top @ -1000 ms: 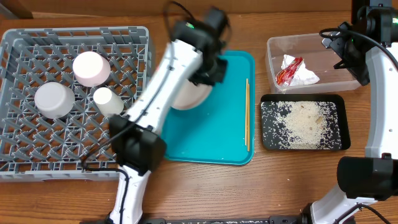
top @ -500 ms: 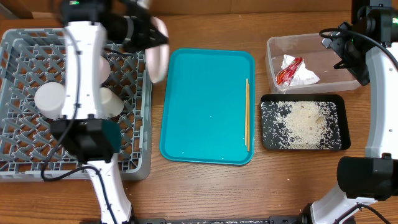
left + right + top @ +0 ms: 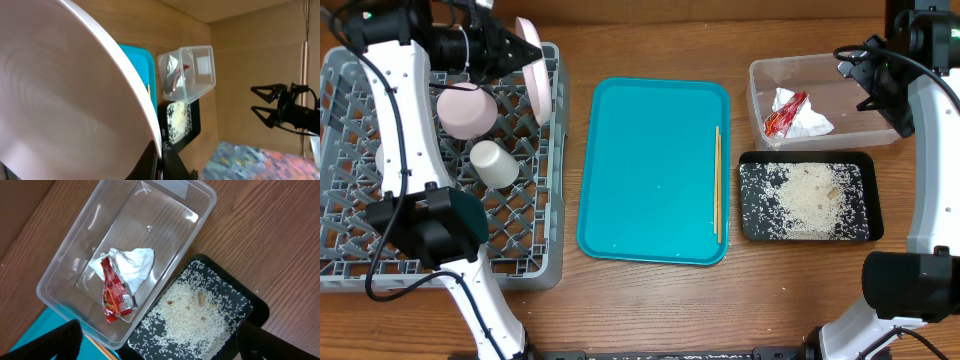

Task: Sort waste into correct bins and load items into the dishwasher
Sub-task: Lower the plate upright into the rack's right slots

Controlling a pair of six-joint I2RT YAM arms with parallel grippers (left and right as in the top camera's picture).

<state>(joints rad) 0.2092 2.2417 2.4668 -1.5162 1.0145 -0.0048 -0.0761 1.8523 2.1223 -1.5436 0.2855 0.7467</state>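
Both arms wear the same livery: smooth white tubular links between boxy black joint housings. The left arm (image 3: 395, 110) has a chunky black joint block (image 3: 428, 225) at its near end. The right arm (image 3: 930, 150) carries a thin black cable (image 3: 920, 68) across its far link (glossy, loosely looped). The right gripper (image 3: 159, 330) has matte black, blunt-edged fingers (image 3: 60, 342).

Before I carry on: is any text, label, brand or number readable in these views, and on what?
Red snack wrapper: pale print, too blurred to read.
Clear tub: a pale label on it, no lettering legible.
Nothing else shows any text, number or sign.
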